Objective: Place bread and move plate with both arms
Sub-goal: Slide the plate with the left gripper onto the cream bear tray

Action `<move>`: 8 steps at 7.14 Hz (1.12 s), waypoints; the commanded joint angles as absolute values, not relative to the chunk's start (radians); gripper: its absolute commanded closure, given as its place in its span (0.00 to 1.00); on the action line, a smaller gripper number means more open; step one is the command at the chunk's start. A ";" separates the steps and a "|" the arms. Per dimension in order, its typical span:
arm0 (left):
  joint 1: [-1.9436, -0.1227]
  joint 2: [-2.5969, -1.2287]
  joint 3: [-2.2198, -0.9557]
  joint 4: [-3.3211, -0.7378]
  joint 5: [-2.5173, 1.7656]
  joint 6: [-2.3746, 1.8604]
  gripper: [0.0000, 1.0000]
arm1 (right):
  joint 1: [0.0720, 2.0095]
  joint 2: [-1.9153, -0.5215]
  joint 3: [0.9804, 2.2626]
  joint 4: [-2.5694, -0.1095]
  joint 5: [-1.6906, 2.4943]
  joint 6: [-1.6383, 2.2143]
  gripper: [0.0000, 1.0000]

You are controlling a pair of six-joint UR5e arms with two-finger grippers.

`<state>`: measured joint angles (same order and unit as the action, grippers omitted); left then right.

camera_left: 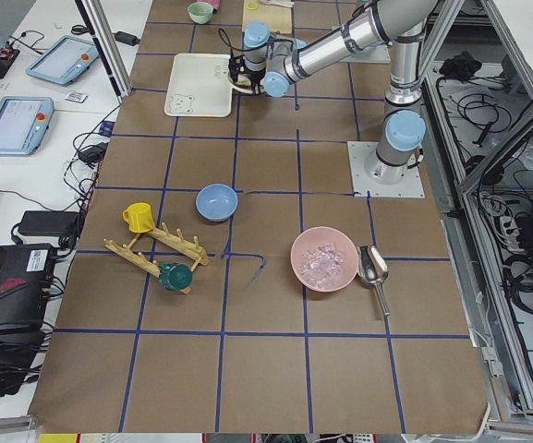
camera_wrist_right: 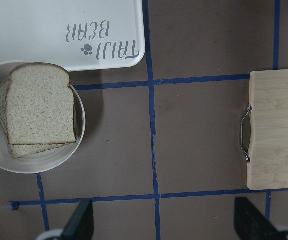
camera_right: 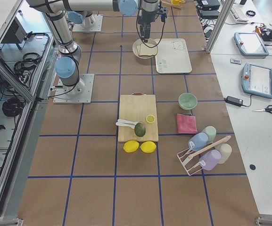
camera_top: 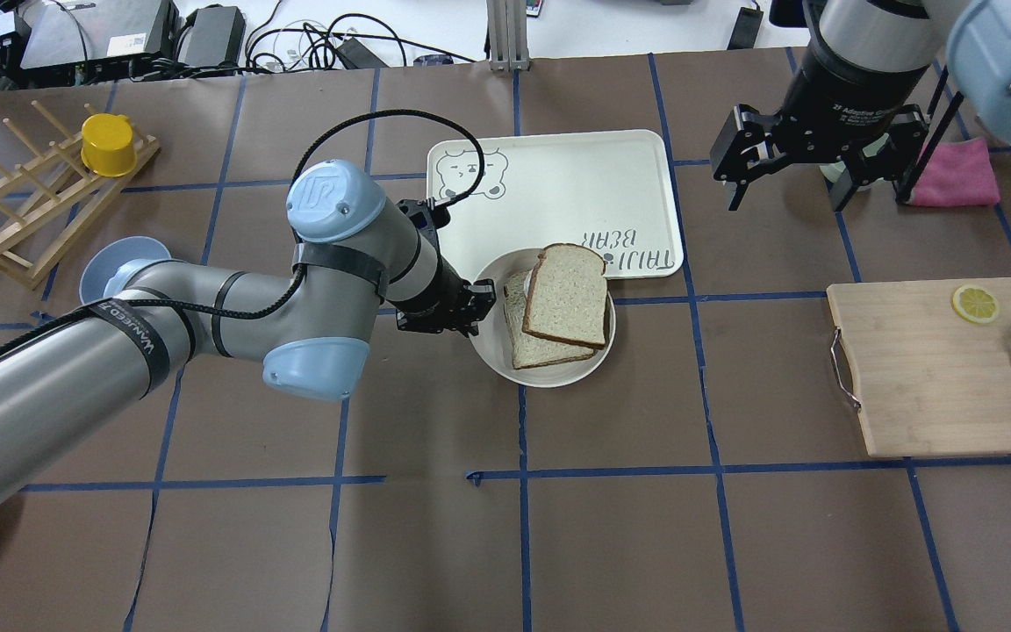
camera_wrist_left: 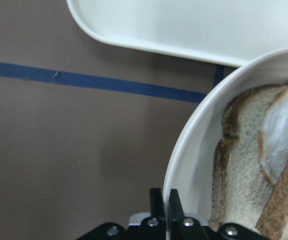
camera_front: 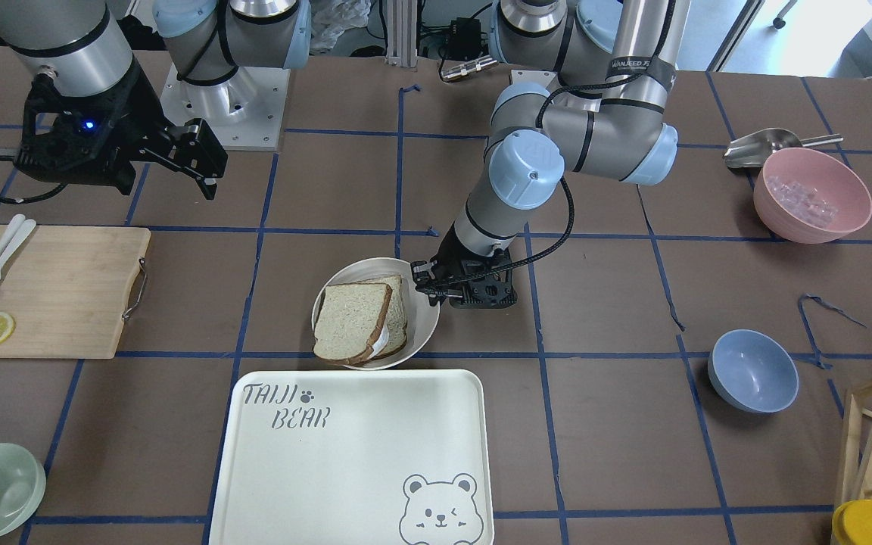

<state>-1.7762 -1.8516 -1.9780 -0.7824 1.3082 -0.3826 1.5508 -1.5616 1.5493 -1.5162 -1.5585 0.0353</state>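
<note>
The plate (camera_top: 558,379) sits just beside the near edge of the bear tray (camera_top: 558,175). The bread (camera_top: 567,294), thick with a dark crust, lies on top of a thinner slice (camera_top: 541,351) in the plate, with something white between them. My left gripper (camera_top: 481,307) is low at the plate's left side, and its fingers are shut on the rim, seen closely in the left wrist view (camera_wrist_left: 163,200). My right gripper (camera_top: 785,189) is open and empty, held high to the right of the tray. The plate (camera_wrist_right: 44,167) and the bread (camera_wrist_right: 40,105) show at the left of its wrist view.
A wooden cutting board (camera_top: 927,377) with a lemon slice (camera_top: 975,304) and white cutlery lies at the right. A pink cloth (camera_top: 966,171) is behind the right gripper. A blue bowl (camera_front: 752,371), a pink bowl (camera_front: 813,195) and a wooden rack (camera_top: 32,202) stand on the left arm's side.
</note>
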 commanded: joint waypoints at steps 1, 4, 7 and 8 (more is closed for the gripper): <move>-1.738 -1.850 -1.871 -0.871 1.237 -0.383 1.00 | 1.551 -1.562 1.549 -1.516 -1.560 0.035 0.00; -1.729 -1.986 -1.607 -0.953 1.221 -0.396 1.00 | 1.551 -1.562 1.551 -1.516 -1.597 0.031 0.00; -1.727 -2.182 -1.409 -0.953 1.204 -0.399 1.00 | 1.551 -1.562 1.551 -1.516 -1.597 0.034 0.00; -1.723 -2.230 -1.381 -0.953 1.204 -0.385 1.00 | 1.551 -1.562 1.551 -1.516 -1.597 0.038 0.00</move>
<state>-1.7266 -2.1662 -1.4267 -0.9524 1.2084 -0.3961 1.5508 -1.5615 1.5508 -1.5156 -1.5970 0.0345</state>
